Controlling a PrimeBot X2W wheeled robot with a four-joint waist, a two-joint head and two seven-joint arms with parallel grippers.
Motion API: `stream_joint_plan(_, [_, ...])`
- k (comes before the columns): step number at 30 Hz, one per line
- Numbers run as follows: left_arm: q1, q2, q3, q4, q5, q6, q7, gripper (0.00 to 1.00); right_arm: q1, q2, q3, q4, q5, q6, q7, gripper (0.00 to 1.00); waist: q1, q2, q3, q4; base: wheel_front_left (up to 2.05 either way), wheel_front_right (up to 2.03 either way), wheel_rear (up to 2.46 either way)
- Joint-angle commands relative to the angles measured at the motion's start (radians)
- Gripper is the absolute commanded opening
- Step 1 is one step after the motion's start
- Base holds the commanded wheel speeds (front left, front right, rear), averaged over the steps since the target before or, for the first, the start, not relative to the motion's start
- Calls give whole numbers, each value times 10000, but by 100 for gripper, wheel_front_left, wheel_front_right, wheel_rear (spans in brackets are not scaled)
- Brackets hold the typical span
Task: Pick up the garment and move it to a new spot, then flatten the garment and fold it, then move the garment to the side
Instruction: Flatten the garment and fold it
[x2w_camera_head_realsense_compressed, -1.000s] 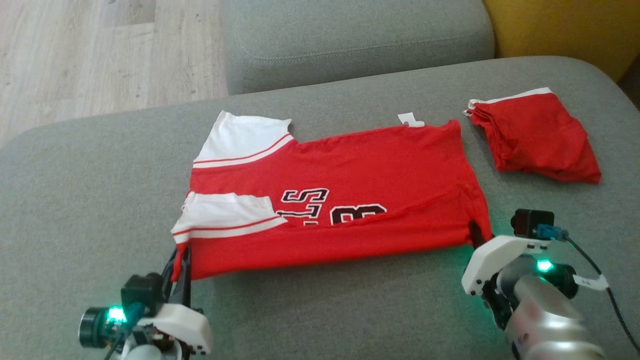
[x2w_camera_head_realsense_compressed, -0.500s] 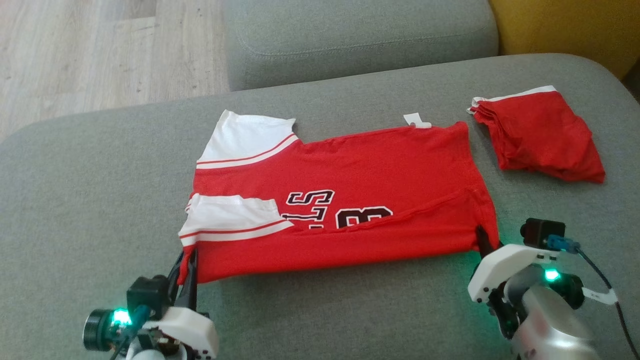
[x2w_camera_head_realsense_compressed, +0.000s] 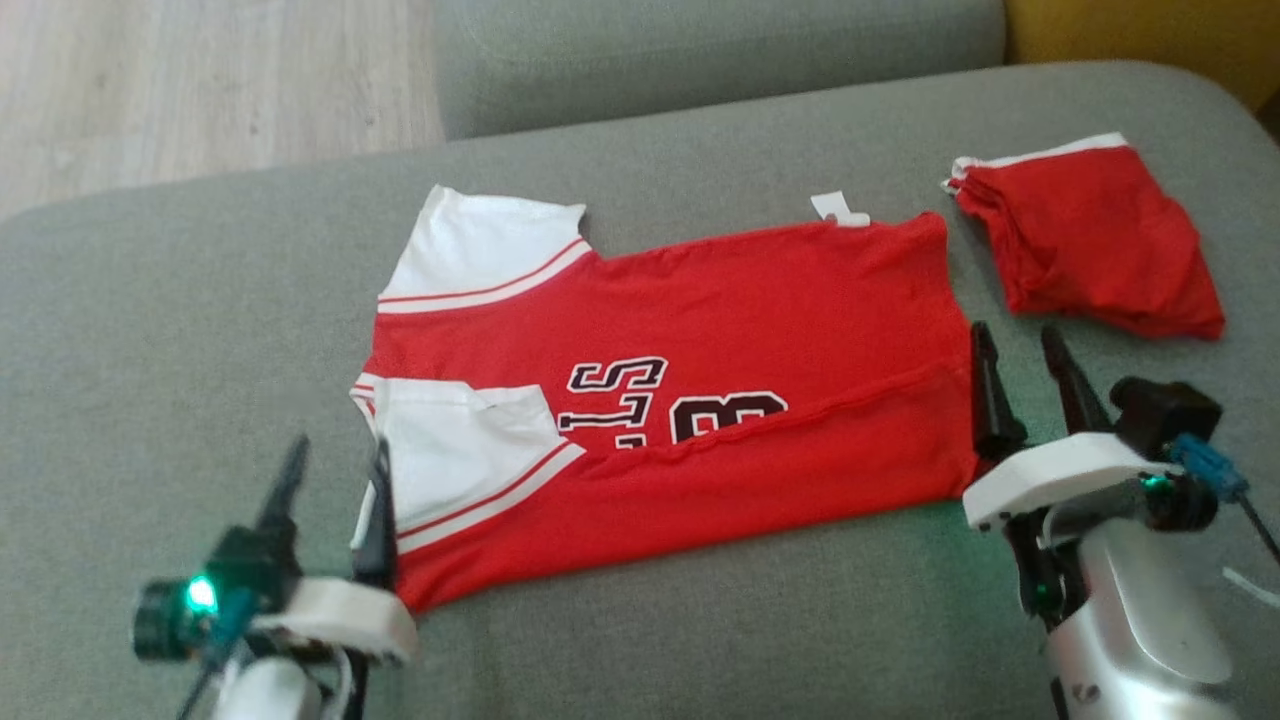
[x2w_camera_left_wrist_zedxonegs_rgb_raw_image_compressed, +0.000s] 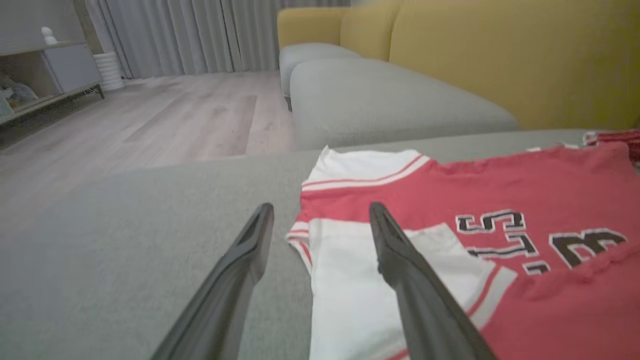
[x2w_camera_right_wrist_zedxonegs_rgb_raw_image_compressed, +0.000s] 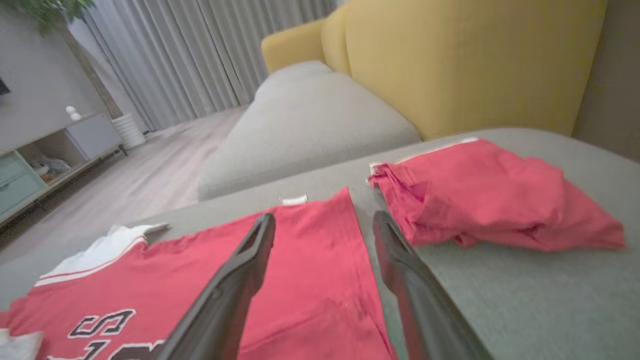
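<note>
Both tools stand spread and pinch nothing. At the lower left of the head view, the left tool (x2w_camera_head_realsense_compressed: 338, 460) hangs at the sleeve end of the red jersey (x2w_camera_head_realsense_compressed: 720, 320). From its own wrist, the left tool (x2w_camera_left_wrist_zedxonegs_rgb_raw_image_compressed: 321, 210) straddles the outer edge of the near white sleeve (x2w_camera_left_wrist_zedxonegs_rgb_raw_image_compressed: 350, 280): one finger is over the white cloth, the other over the bare grey cushion (x2w_camera_left_wrist_zedxonegs_rgb_raw_image_compressed: 125, 250). Whether either finger touches the cloth cannot be told.

At the hem end is the right tool (x2w_camera_head_realsense_compressed: 1014, 340). Seen from its wrist, the right tool (x2w_camera_right_wrist_zedxonegs_rgb_raw_image_compressed: 324, 217) has one finger over the red fabric and the other over the cushion just beside the hem.

The jersey lies flat across the grey cushion (x2w_camera_head_realsense_compressed: 150, 300), sleeves toward the robot's left and hem toward its right. Its near long edge is folded up over the body, covering the lower part of the black lettering (x2w_camera_head_realsense_compressed: 670, 405). A small white tag (x2w_camera_head_realsense_compressed: 838, 208) sticks out at the far edge near the hem corner.

Past the hem, and apart from the jersey, a second red garment (x2w_camera_head_realsense_compressed: 1090, 240) sits in a loosely folded bundle with white trim along its far edge. Beyond the cushion are another grey seat (x2w_camera_head_realsense_compressed: 700, 50), a wooden floor (x2w_camera_head_realsense_compressed: 200, 80) and a yellow sofa back (x2w_camera_right_wrist_zedxonegs_rgb_raw_image_compressed: 475, 65).
</note>
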Motion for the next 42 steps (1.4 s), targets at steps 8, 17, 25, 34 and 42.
stream_joint_plan(8, [-2415,491,809,-1077,41,-161,-1094,100,202,27,620,-2530,253,-7,-692,100,-1,0,1115,-457,0,0,0])
stream_joint_plan(17, [-5551,1830,257,286,291,-1704,1041,100,-117,27,1093,-3574,815,-7,-847,100,-1,0,2335,-1218,0,0,0])
stream_joint_plan(25, [-7795,2796,-644,2276,-63,-2457,3071,100,-498,28,1436,-3969,1232,-7,-885,100,-1,0,3179,-1754,0,0,0])
stream_joint_plan(34, [-8669,3431,-1838,3384,-1170,-2500,3709,100,-568,28,1553,-4307,1429,-7,-889,100,-1,0,3531,-2014,0,0,0])
stream_joint_plan(42, [-9356,3862,-2569,4160,-1801,-2502,3944,100,-617,28,1691,-4434,1543,-7,-890,100,-1,0,3833,-2246,0,0,0])
